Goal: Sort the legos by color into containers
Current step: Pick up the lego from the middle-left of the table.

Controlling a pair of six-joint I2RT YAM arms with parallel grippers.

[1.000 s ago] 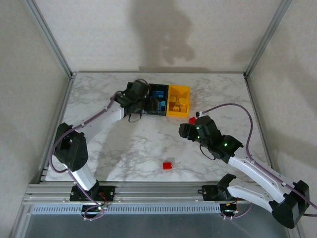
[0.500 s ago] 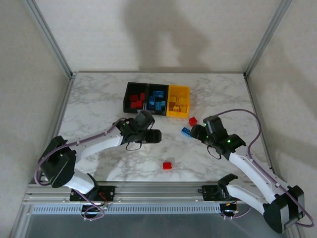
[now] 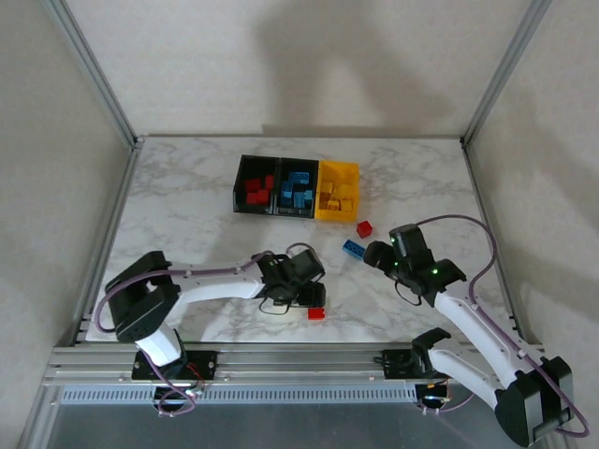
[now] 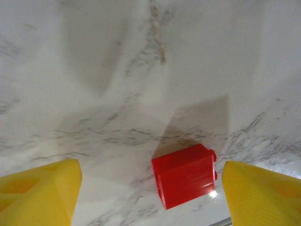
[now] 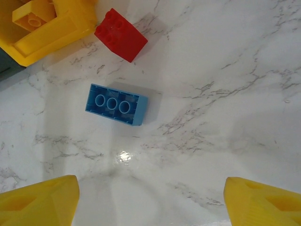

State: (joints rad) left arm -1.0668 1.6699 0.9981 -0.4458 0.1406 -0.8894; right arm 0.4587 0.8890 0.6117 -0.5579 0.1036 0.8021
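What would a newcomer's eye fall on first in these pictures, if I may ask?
The row of bins at the far middle of the table, sorted red, blue and yellow. Then a loose red brick at the open left gripper near the front edge, and a blue brick before the right gripper.

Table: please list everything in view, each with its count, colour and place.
table: one, white marble, below everything
frame: grey metal, around the table
left bin: one, black, far middle
middle bin: one, black, beside it
yellow bin: one, right end of row
red bricks: several, in left bin
blue bricks: several, in middle bin
yellow bricks: several, in yellow bin
far red brick: one, loose, by yellow bin
blue brick: one, loose, just nearer
near red brick: one, loose, under left gripper
left gripper: open, yellow fingers, near middle
right gripper: open, yellow fingers, by blue brick
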